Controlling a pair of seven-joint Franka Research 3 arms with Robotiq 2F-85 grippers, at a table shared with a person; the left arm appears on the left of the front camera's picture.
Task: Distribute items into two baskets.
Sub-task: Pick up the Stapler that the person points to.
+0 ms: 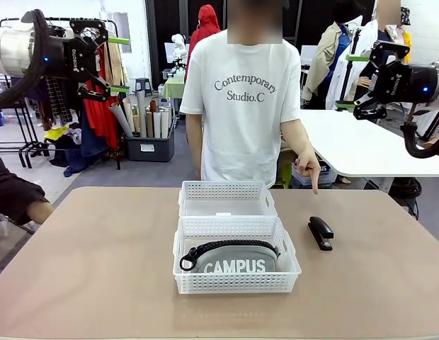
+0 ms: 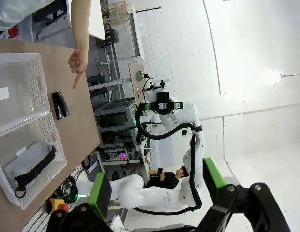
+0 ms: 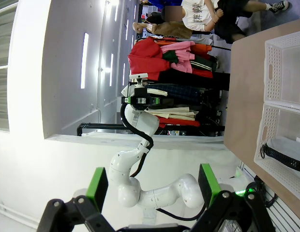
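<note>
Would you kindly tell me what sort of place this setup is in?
Probably an indoor workshop or lab space: a rack of hanging garments, a bin of rolled tubes and a white worktable stand behind the person.

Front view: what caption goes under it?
Pouch in the near basket, far basket empty, a person's hand pointing at the stapler on the table.
</note>
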